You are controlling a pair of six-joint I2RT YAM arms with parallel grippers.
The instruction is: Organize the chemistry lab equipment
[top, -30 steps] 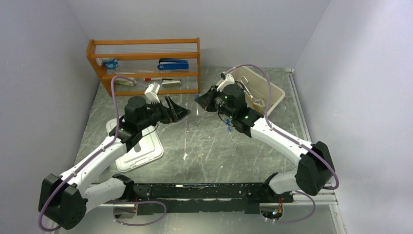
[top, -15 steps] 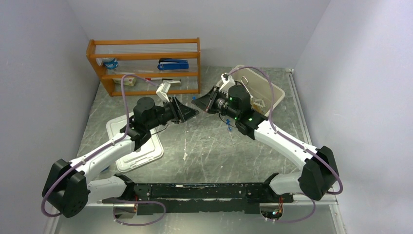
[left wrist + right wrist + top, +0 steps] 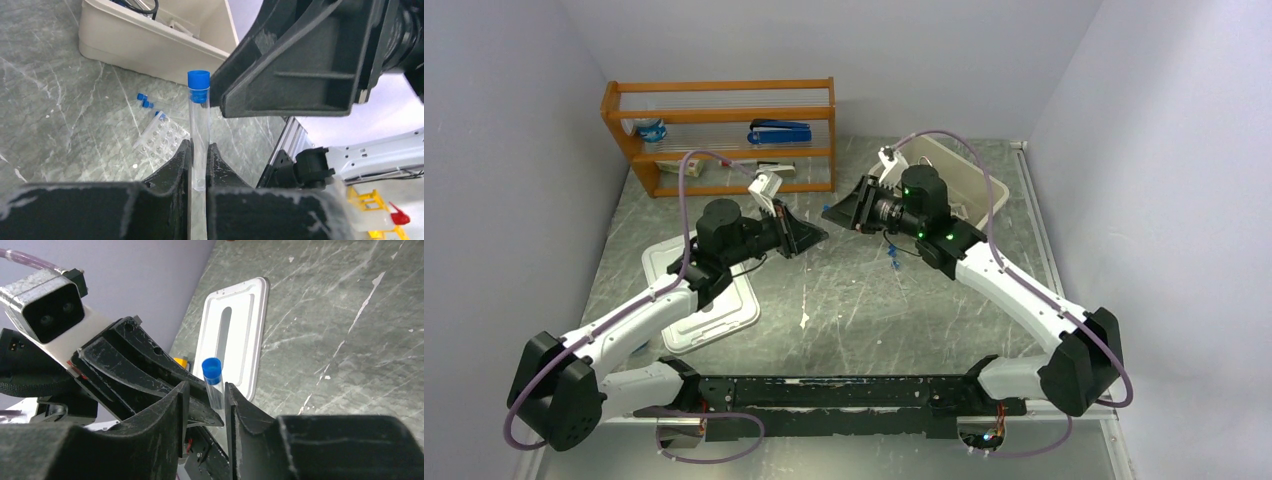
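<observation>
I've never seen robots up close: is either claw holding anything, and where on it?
The left gripper pinches a blue-capped clear plastic tube by its bottom end; the right gripper holds nothing.

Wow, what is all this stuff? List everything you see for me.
Table: one, grey marbled.
Rack: one, clear, on the table.
Held tube: one, clear with blue cap, upright in the left end effector.
Second tube: one, clear, blue-capped, lying on the rack.
Small pieces: two, blue, beside the rack.
Bin: one, beige, far right.
Tray: one, white, near left.
Shelf: one, orange, far left, holding a blue stapler.
Left end effector: black, shut on the held tube.
Right end effector: black, open, facing it.
</observation>
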